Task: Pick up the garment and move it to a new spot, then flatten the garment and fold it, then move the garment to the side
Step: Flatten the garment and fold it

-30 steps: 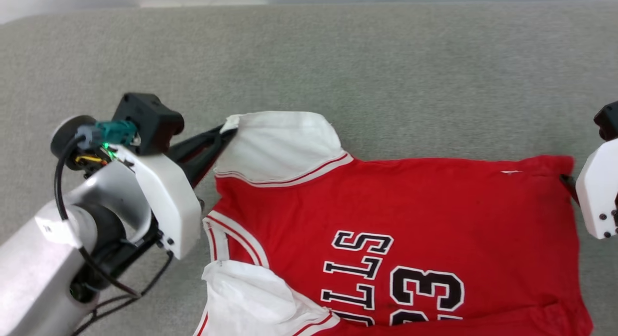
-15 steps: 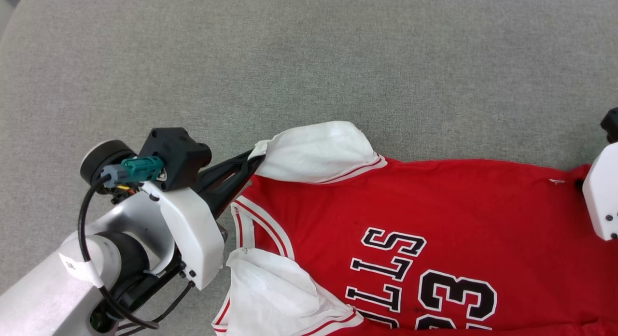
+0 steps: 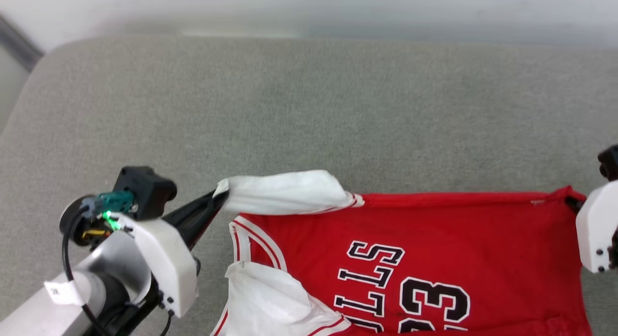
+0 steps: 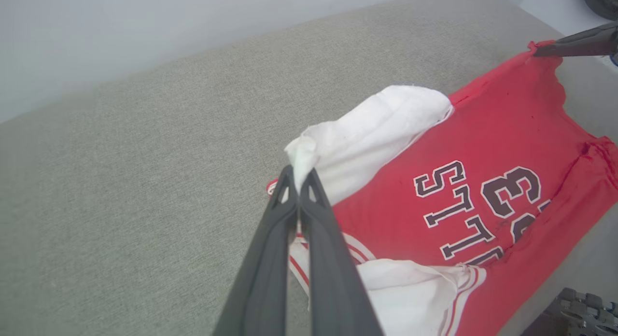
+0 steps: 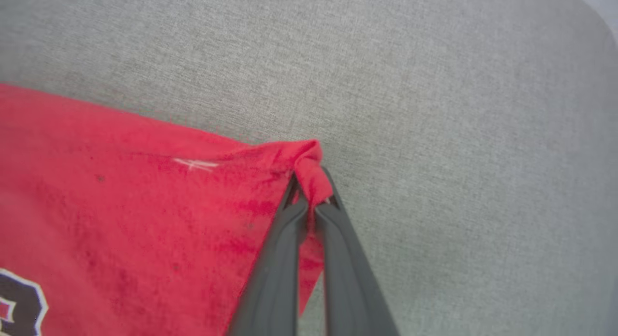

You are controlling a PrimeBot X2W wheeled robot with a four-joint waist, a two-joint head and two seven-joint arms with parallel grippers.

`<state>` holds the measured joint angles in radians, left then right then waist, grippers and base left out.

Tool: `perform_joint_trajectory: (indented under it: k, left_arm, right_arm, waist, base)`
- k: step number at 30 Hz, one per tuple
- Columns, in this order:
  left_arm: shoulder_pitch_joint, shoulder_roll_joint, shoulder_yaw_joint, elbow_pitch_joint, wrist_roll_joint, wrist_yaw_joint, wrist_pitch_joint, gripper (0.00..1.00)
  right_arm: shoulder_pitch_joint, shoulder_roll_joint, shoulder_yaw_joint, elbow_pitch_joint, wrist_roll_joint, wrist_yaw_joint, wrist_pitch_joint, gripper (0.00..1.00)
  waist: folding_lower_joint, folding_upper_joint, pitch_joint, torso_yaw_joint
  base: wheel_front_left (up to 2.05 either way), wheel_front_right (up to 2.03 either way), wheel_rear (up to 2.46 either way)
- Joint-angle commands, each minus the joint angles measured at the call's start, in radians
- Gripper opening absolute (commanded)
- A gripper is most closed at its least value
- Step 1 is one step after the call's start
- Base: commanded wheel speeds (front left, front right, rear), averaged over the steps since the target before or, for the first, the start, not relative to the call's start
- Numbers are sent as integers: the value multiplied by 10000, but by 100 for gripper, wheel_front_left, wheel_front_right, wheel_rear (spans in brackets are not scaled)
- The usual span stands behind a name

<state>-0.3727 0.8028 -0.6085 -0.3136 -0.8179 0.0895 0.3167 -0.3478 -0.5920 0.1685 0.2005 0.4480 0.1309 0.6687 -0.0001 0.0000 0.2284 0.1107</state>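
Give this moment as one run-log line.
soft red T-shirt with white sleeves: spread over grey fabric cushion | left gripper: jaws shut on its sleeve | right gripper: jaws shut on its corner

A grey woven cushion [image 3: 338, 99] spreads wide (its far left corner rounded); beyond its far edge runs a blurred pale wall [image 3: 309, 7], with a dark strip [image 3: 17, 46] at far left.

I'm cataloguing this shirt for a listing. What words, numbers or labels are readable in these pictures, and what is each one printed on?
"LLS": black, white-edged letters, lying sideways on the red garment; the start of the word runs off the picture.
"3": a large digit beside them on the same cloth, also sideways; the digit next to it is cut off and unreadable.
White tag on the left arm: too small to read.
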Motion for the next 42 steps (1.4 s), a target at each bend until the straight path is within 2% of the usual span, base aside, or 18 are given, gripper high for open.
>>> perform_joint_trajectory:
  k: [1,9,15,21,30,36,37,38,39,42]
  left_arm:
    - [277,52,45,-37,-65,94,-74,0]
    - [1954,478,93,-541,-443,806,-410,0]
    - [3290,797,-238,-469,-574,1108,-447,0]
    - [3872,712,-813,72,-680,898,-280,0]
    - [3462,73,-1408,1196,-405,419,-217,0]
    - [3236,-240,-1772,1973,-1,189,-319,0]
    - [3254,-326,-1823,2090,50,178,-389,6]
    - [3274,-398,-1859,2199,115,169,-459,85]
    - [3293,-473,-1852,2289,124,163,-582,100]
    - [3328,-652,-1754,2447,86,156,-957,100]
  right_arm:
    - [300,70,-109,-133,50,-4,-76,0]
    - [2635,464,-847,-1571,207,-4,-282,0]
    - [4147,568,-925,-2237,179,-4,-327,0]
    - [4743,137,-426,-2271,78,-4,-363,0]
    - [4475,-518,506,-1741,-175,-4,-696,0]
    - [4183,-497,1092,-1365,-45,-4,-1008,0]
    - [4151,-461,1176,-1348,5,-2,-1099,62]
    - [4129,-408,1194,-1292,58,-2,-1153,100]
    - [4115,-346,1209,-1239,154,-2,-1182,100]
    - [4058,-322,1156,-1309,378,-2,-1235,100]
  waist:
    - [1,0,-418,-150]
    - [1,0,-1036,-241]
    - [1,0,-1137,-324]
    - [1,0,-1078,-328]
    - [1,0,-923,-298]
    - [1,0,-862,-362]
    - [1,0,-875,-374]
    - [1,0,-893,-384]
    - [1,0,-917,-391]
    - [1,0,-1054,-409]
  base:
    - [0,0,0]
    - [0,0,0]
    - [0,0,0]
    - [0,0,0]
    - [0,0,0]
    - [0,0,0]
    - [0,0,0]
    - [0,0,0]
    - [0,0,0]
    - [0,0,0]
